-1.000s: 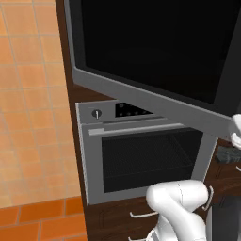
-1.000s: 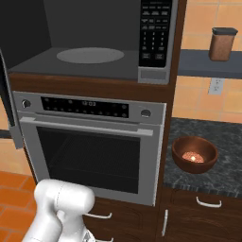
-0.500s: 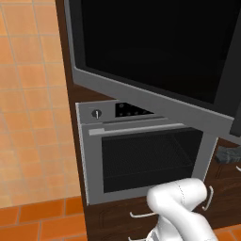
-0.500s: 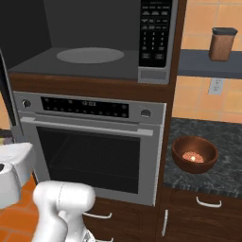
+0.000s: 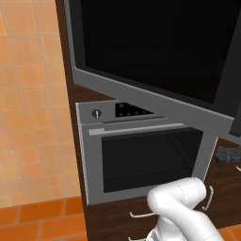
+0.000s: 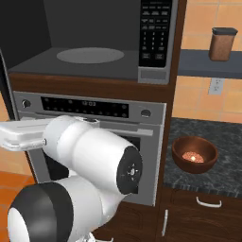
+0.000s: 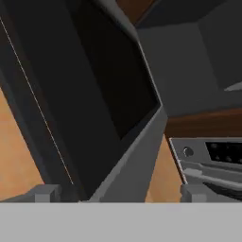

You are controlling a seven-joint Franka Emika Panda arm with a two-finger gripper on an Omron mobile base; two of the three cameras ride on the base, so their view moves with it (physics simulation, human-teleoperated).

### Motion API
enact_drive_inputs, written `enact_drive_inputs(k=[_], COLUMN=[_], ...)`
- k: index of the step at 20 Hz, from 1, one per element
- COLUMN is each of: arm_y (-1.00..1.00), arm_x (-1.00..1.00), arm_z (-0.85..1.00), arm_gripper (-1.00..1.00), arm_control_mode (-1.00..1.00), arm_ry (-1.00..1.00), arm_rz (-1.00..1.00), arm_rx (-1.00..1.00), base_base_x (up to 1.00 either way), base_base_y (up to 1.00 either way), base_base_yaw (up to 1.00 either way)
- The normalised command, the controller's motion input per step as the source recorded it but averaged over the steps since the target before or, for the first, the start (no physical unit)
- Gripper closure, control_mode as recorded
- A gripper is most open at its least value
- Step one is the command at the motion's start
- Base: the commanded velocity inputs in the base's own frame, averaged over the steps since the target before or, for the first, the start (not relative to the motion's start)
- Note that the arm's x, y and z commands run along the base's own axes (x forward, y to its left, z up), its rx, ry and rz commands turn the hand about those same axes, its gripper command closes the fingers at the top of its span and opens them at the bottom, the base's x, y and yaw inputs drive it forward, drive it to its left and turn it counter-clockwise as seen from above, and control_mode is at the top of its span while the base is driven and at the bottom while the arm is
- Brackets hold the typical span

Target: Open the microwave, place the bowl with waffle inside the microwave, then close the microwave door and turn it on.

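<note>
The microwave stands open, its dark cavity showing the round grey plate and the keypad strip on the right. The microwave door, black glass in a grey frame, is swung wide out to the left; its inner face is close in the hand view. My gripper is open and holds nothing, its fingertips spread on either side of the door's lower corner. The reddish-brown bowl with waffle sits on the dark counter, right of the oven.
Below the microwave is a silver oven with knobs and a bar handle. My white arm bulks in front of it. A brown canister stands on a shelf at upper right. Drawers with handles lie under the counter.
My arm has swung across in front of the oven and now looms large in the right base view. The white hand left the right edge of the left base view. The door and bowl have not moved.
</note>
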Motion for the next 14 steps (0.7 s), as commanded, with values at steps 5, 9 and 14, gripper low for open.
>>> enact_drive_inputs(k=[5, 9, 14], arm_y=[-0.3, 0.21, 0.19], arm_x=[0.45, 0.45, 0.59], arm_z=[-0.3, -0.17, 0.0], arm_gripper=[-1.0, -1.0, -1.0], arm_control_mode=[-1.0, -1.0, -1.0], arm_ry=[0.08, 0.14, 0.31], arm_rz=[0.31, 0.06, 0.0], arm_rx=[0.07, 0.0, 0.0], base_base_x=[0.0, 0.0, 0.0], base_base_y=[0.0, 0.0, 0.0], base_base_yaw=[0.0, 0.0, 0.0])
